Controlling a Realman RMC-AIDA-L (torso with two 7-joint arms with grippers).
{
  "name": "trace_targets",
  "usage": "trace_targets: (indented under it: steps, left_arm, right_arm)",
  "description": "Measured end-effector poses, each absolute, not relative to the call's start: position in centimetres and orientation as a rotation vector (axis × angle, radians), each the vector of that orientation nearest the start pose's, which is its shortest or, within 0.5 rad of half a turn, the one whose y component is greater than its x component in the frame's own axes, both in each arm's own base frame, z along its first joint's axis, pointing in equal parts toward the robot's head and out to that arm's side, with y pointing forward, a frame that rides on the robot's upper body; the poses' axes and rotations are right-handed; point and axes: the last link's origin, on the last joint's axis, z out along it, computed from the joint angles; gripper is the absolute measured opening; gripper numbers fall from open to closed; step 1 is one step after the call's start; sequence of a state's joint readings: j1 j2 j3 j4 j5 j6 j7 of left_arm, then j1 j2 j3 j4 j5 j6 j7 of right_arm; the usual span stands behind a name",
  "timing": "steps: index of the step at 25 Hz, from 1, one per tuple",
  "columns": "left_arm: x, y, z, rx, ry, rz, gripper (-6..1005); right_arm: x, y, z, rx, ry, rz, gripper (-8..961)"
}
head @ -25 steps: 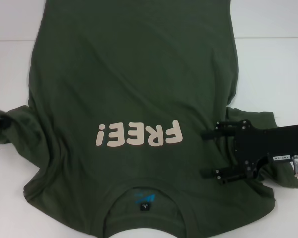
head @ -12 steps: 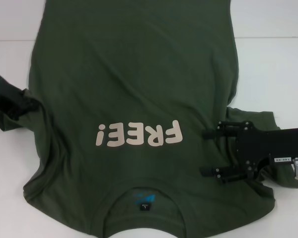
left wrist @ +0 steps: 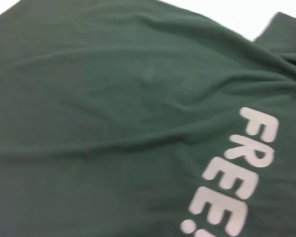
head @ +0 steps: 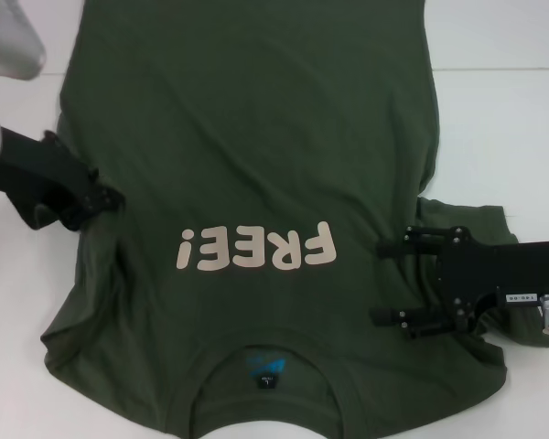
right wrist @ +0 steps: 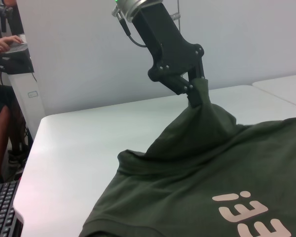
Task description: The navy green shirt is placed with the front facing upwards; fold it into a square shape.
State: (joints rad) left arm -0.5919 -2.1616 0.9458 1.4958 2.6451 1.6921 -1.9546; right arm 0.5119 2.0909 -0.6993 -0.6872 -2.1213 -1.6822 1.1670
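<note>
- The navy green shirt (head: 256, 137) is a plain dark olive green, printed with cream "FREE!" lettering (head: 255, 247).
- A small dark neck label (head: 268, 379) sits inside its collar beneath a blue mark.
- The bench (head: 503, 119) is white.
- The left gripper (head: 96, 199) is black on a silver-grey arm.
- The right gripper (head: 389, 282) is black, carrying a small white tag.

- The shirt (head: 256, 165) lies spread on the table (head: 503, 119), collar at six o'clock, hem toward twelve.
- The lettering (head: 254, 247) sits on the chest, at twelve from the collar label (head: 268, 378).
- The left gripper (head: 99, 199) pinches the shirt's edge at nine o'clock, lifting it.
- The right gripper (head: 389, 282) hovers above the shirt at four o'clock, jaws apart, beside the lettering.
</note>
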Motion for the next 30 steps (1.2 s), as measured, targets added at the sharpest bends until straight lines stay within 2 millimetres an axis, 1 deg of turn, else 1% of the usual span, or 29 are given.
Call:
trace_targets:
  steps: [7,10,11,12,15,19,22,25,30]
  left_arm:
    - [-17.8,34.8,3.7,-2.736,-0.394,0.411,12]
    - [-17.6,35.1,2.3,-2.704,-0.400,0.428,12]
    - [-17.6,35.1,2.3,-2.704,-0.400,0.428,12]
    - [-17.7,35.7,1.1,-2.641,-0.413,0.458,12]
    - [-17.9,36.0,0.0,-2.601,-0.411,0.515,12]
    - [-17.8,35.9,-1.9,-2.580,-0.410,0.587,12]
    - [-17.5,35.6,-2.6,-2.583,-0.384,0.608,12]
    - [-17.1,35.4,-2.5,-2.585,-0.366,0.607,166]
    - [-16.4,35.3,-1.7,-2.569,-0.344,0.571,352]
  right_arm:
    - [26.8,30.2,-1.0,-2.909,0.308,0.597,912]
    - [26.8,30.2,-1.0,-2.907,0.310,0.596,912]
    - [26.8,30.2,-1.0,-2.907,0.311,0.597,912]
    - [26.9,30.2,-1.1,-2.907,0.311,0.597,912]
    - [27.0,30.0,-1.3,-2.908,0.315,0.601,912]
    - [27.1,30.1,-1.4,-2.905,0.322,0.598,912]
    - [27.1,30.1,-1.3,-2.903,0.321,0.595,912]
    - [27.2,30.1,-1.3,-2.901,0.322,0.591,912]
    - [27.2,30.2,-1.2,-2.899,0.316,0.586,911]
